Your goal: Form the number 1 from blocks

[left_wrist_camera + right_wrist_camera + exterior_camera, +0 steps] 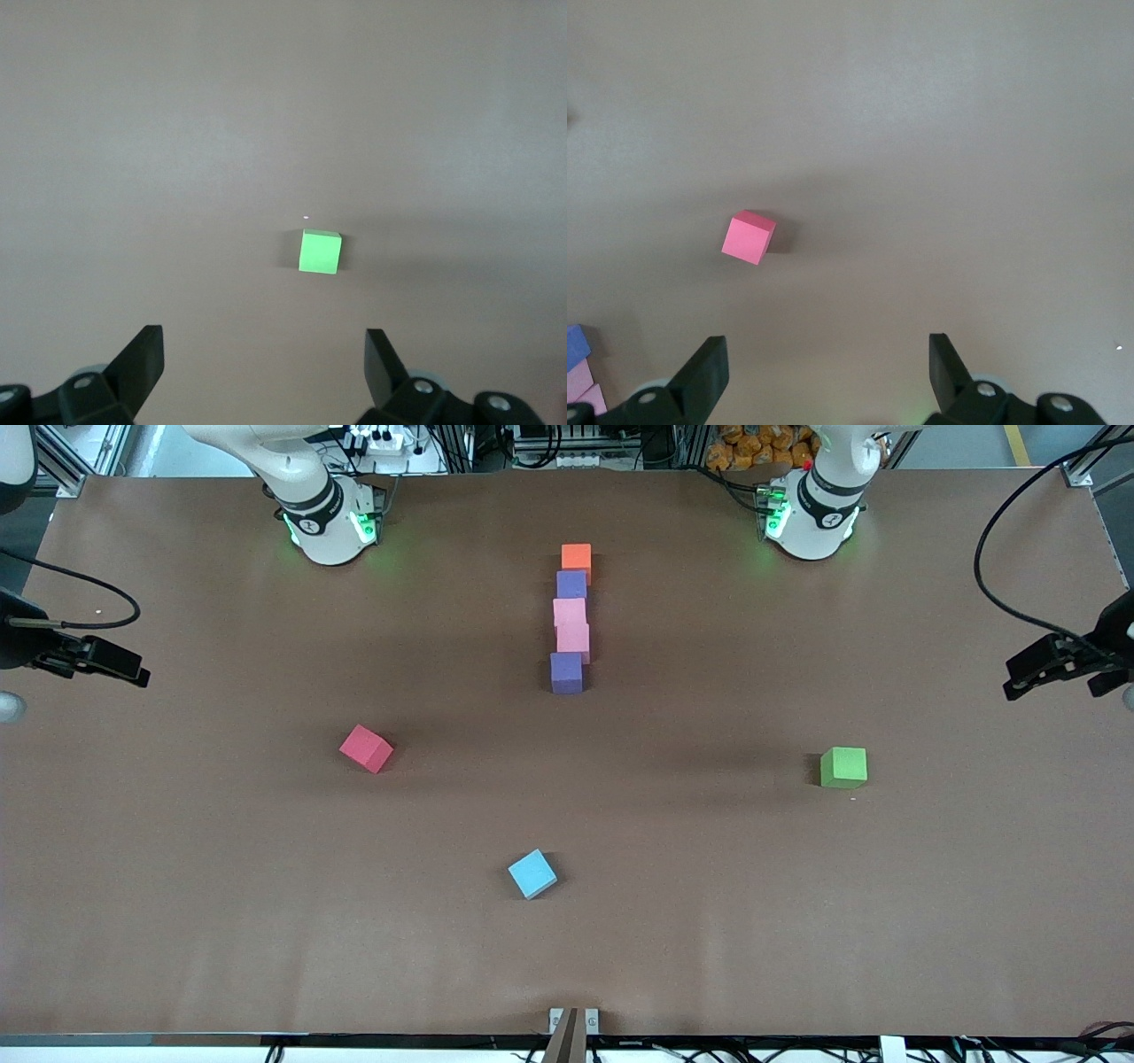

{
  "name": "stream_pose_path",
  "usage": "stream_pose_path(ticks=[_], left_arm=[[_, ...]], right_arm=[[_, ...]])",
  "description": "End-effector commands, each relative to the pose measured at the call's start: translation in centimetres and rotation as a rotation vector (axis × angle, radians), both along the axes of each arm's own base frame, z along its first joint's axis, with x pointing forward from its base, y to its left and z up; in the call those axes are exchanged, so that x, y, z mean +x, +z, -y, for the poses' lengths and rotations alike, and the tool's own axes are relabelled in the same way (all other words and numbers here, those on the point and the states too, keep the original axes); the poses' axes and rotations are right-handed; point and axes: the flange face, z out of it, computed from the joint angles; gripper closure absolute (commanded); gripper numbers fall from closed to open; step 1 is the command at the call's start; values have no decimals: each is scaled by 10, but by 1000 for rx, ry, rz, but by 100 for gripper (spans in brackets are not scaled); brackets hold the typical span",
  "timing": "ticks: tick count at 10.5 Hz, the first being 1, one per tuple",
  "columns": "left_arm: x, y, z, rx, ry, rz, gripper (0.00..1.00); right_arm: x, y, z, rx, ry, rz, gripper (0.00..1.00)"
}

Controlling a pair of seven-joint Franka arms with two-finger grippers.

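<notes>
Five blocks stand in a straight touching column midway between the two arm bases. From the bases toward the front camera they run orange block (576,559), purple block (571,584), pink block (569,612), pink block (573,638), purple block (566,672). The end of that column shows at the edge of the right wrist view as a purple block (574,342) and a pink block (579,377). My right gripper (133,672) (826,348) hangs open and empty high over the right arm's end of the table. My left gripper (1019,682) (264,342) hangs open and empty high over the left arm's end.
A red cube (366,747) (749,237) lies tilted toward the right arm's end. A green cube (843,767) (320,251) sits toward the left arm's end. A light blue cube (532,873) lies nearest the front camera. Brown tabletop (266,921) spreads between them.
</notes>
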Motion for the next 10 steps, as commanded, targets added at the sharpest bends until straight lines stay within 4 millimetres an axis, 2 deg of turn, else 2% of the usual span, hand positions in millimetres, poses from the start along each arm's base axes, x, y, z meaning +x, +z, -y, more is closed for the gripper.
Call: stream_pose_path(ticks=[1, 3, 10], left_arm=[[-8, 13, 28, -12, -54, -7, 0], [-11, 20, 49, -17, -87, -18, 0], [-13, 18, 60, -42, -101, -35, 0]], right_arm=[[1, 3, 2, 5, 8, -2, 0], [2, 2, 2, 5, 8, -3, 0], [1, 3, 3, 5, 8, -2, 0]])
